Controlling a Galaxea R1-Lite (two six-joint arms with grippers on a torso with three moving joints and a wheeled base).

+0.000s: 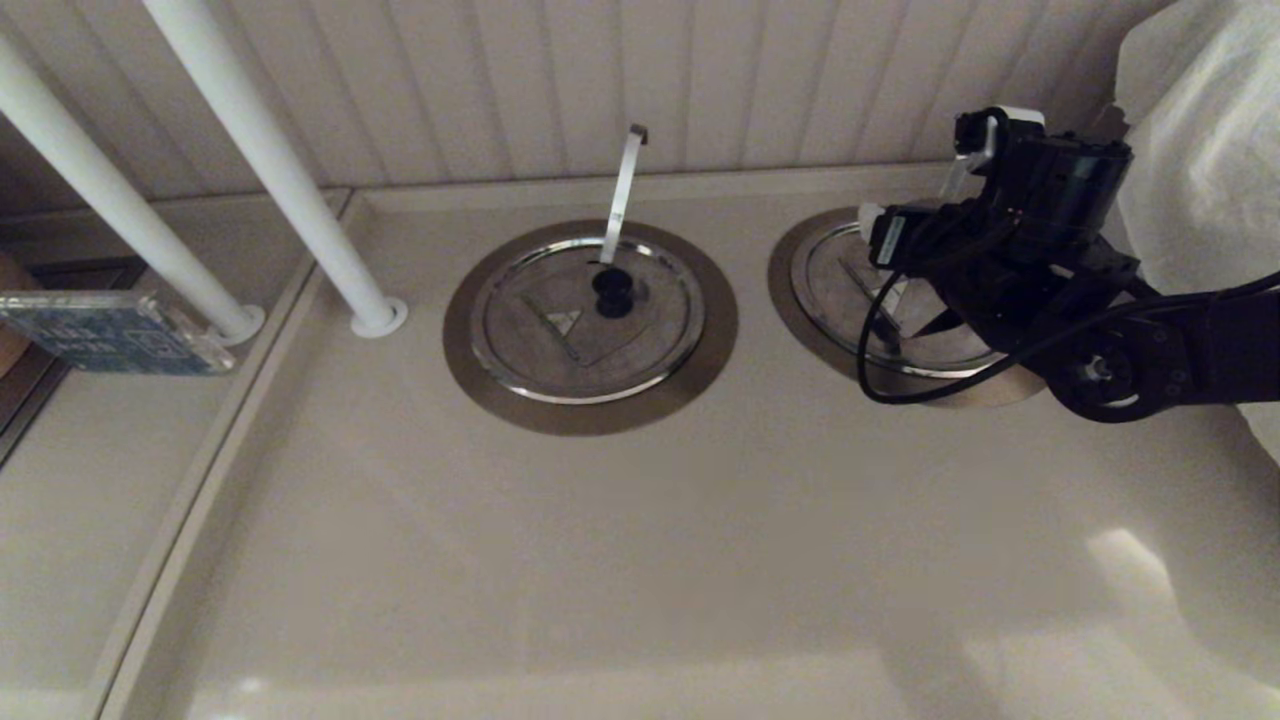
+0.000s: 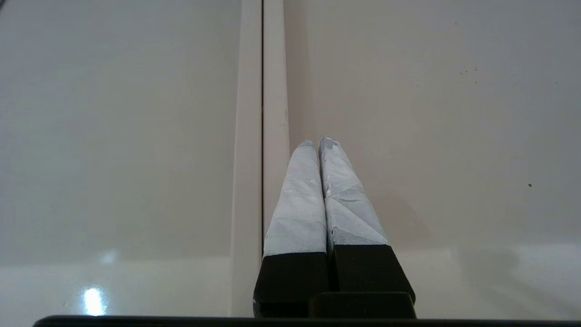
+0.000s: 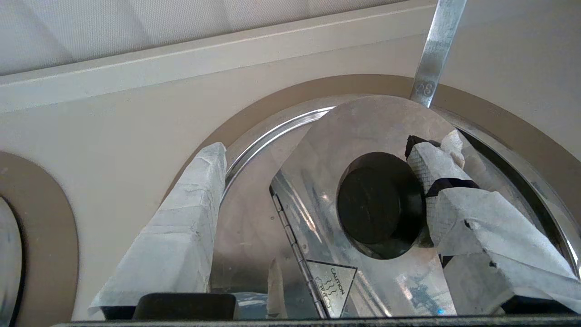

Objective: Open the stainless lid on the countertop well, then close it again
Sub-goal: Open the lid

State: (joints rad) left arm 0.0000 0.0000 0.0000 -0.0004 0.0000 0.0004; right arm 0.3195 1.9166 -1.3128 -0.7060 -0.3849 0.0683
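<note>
Right gripper (image 3: pixel 317 181) jaws apart around the knob (image 3: pixel 379 204) of the steel lid (image 3: pixel 363 136): rigid, slick, probably weighty, so grip the knob; left gripper (image 2: pixel 317 141) jaws together, parked.

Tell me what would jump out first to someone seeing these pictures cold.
The black right gripper stands open around the black knob of the round stainless lid at the counter's right. At the centre sits a twin round steel lid with a near-upright strip. The left gripper is shut over bare beige countertop.
</note>
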